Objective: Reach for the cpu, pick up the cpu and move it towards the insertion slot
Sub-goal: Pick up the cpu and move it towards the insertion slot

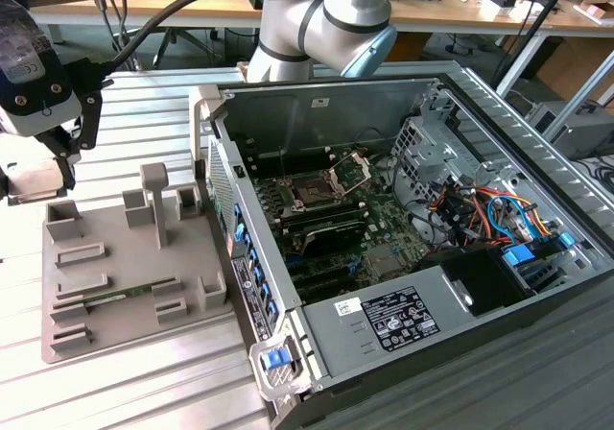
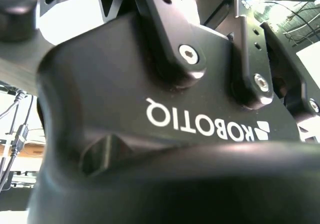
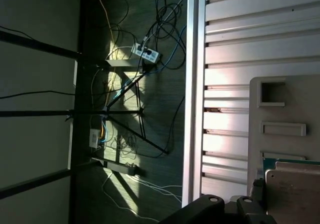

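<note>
Black gripper (image 2: 165, 134) housing close against the lens in the second wrist view. Grip state: cannot be told from these views.

Locate the cpu (image 3: 295, 196) in the first wrist view: flat whitish-tan plate, faintly speckled, with a thin green edge, cropped by the frame borders, just beside black gripper hardware. Treat contact between the two as unconfirmed. Behind it, note the grey tray (image 3: 285, 109) with a square pocket and a narrow recess, resting on the ribbed metal table (image 3: 250, 34). Past the table edge, observe tangled cables (image 3: 165, 14) and a power strip (image 3: 145, 54) on dark floor.

Turn to the exterior view. Find the gripper at the exterior view's left edge, partly cropped, above the tray's far corner, with a pale block (image 1: 34, 176) beneath it too indistinct to identify. Further back, see the open computer case (image 1: 317, 113) holding the insertion slot (image 1: 312, 196): dark square, shiny metal frame, well apart from the gripper. Socket detail not discernible.
</note>
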